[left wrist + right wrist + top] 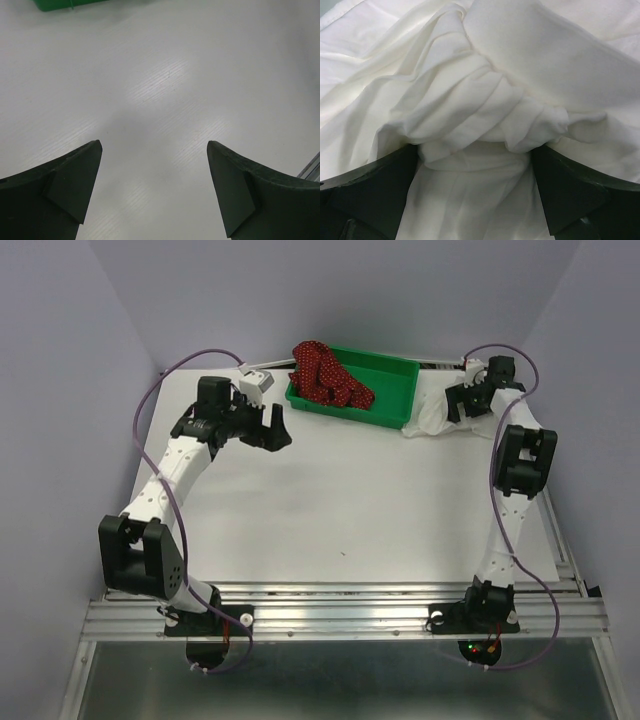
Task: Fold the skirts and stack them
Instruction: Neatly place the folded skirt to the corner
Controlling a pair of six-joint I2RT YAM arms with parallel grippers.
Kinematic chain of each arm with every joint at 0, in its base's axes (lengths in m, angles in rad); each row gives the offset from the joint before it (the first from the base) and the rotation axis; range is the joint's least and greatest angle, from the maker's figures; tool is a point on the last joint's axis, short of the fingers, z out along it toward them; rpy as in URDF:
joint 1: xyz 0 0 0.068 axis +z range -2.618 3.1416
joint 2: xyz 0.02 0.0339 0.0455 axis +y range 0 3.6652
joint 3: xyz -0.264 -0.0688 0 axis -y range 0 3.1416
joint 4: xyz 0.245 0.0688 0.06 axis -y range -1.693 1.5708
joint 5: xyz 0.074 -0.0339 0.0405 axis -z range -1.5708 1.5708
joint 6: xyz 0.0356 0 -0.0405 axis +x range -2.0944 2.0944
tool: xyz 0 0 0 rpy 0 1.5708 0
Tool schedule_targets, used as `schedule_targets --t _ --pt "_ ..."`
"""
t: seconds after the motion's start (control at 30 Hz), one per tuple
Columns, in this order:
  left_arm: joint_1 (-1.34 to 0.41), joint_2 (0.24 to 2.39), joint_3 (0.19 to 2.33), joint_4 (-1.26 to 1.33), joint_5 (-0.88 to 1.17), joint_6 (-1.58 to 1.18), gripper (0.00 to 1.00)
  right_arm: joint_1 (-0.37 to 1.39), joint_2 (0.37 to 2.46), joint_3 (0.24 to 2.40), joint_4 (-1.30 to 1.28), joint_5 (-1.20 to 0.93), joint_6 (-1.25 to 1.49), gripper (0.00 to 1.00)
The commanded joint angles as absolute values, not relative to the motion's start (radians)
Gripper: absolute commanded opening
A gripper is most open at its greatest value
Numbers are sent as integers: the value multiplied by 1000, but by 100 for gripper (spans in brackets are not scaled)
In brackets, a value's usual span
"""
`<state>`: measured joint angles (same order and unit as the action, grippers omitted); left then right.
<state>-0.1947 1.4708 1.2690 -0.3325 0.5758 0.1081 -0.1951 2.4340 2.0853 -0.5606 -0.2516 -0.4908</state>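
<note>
The dark red skirt with white dots (325, 375) lies bunched in the left end of the green tray (400, 368). Crumpled on the table just right of the tray is the white skirt (430, 412), which fills the right wrist view (470, 95). My right gripper (462, 405) is down on it, jaws wide, with a bundle of white folds between the fingers (475, 155). My left gripper (275, 430) hovers open over bare table left of the tray, nothing between its fingers (155, 150).
The tray's green edge (55, 4) shows at the top left of the left wrist view. A small grey-white camera housing sits on the left gripper. Purple walls close in the table on three sides.
</note>
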Motion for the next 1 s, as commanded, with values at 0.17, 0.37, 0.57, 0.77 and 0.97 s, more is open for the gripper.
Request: schedule_targets --t 0.17,0.37,0.57,0.77,0.97 --pt "-181 1489 1264 -316 611 127 99 -193 2583 2220 -580 -279 -437 100" --pt "-179 1470 1246 -308 643 120 99 -184 2439 2203 -540 -298 -431 100" --pt "-176 1411 1227 -308 615 126 99 -184 2249 2161 -349 -265 -307 100" --pt "-167 1327 1200 -293 534 130 99 -175 2085 2210 -342 -359 -258 100" --pt "-164 1267 1198 -224 457 129 99 -166 1910 2136 -551 -417 -270 100"
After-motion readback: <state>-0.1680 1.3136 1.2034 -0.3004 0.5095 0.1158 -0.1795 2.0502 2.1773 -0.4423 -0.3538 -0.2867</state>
